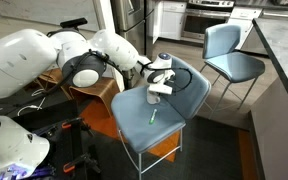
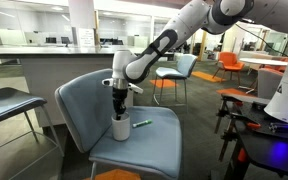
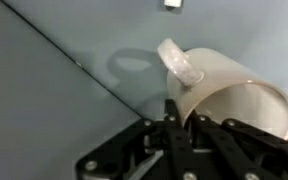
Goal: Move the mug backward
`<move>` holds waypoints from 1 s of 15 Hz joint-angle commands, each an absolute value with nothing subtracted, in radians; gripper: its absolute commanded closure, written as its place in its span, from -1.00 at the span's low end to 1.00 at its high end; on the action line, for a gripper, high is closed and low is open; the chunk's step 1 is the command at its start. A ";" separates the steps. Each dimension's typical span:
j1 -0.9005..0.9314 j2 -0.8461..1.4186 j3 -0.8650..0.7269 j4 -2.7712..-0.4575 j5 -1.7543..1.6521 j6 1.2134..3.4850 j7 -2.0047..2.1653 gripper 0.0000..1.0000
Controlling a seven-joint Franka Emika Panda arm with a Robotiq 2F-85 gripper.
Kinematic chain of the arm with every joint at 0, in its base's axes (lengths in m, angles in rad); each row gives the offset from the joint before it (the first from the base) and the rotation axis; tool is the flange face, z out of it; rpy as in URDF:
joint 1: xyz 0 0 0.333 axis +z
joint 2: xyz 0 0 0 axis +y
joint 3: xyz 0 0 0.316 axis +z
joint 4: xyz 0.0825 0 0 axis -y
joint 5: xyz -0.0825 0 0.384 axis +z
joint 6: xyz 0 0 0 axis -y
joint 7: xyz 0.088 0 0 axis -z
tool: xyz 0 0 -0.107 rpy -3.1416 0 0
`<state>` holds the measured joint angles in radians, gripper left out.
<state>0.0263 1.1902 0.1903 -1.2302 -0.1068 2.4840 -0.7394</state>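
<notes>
The mug (image 2: 120,129) is a small whitish cup, upright on the blue chair seat (image 2: 154,150). It also shows in an exterior view (image 1: 160,91) near the backrest. In the wrist view the mug (image 3: 234,100) fills the right side, its handle pointing up-left. My gripper (image 2: 120,103) comes straight down onto the mug. In the wrist view its fingers (image 3: 184,118) are close together across the mug's rim, one outside the wall and one inside. The mug rests on the seat.
A thin green pen (image 2: 142,124) lies on the seat just beside the mug, also seen in an exterior view (image 1: 153,116). The chair's backrest (image 2: 79,105) rises behind the mug. A second blue chair (image 1: 229,55) and a wooden stool (image 1: 94,92) stand nearby.
</notes>
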 commanded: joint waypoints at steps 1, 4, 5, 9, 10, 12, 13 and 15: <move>0.045 1.230 0.165 -1.158 -0.140 2.452 -0.692 0.28; 0.038 1.230 0.164 -1.150 -0.134 2.439 -0.692 -0.05; 0.035 1.227 0.166 -1.148 -0.129 2.428 -0.688 -0.19; 0.013 1.175 0.186 -1.172 -0.107 2.363 -0.669 -0.79; 0.012 1.156 0.185 -1.178 -0.105 2.339 -0.653 -0.92; 0.010 1.110 0.184 -1.190 -0.100 2.271 -0.627 -1.00; 0.011 1.082 0.180 -1.194 -0.093 2.215 -0.600 -1.00; 0.002 1.030 0.188 -1.199 -0.062 2.086 -0.564 -1.00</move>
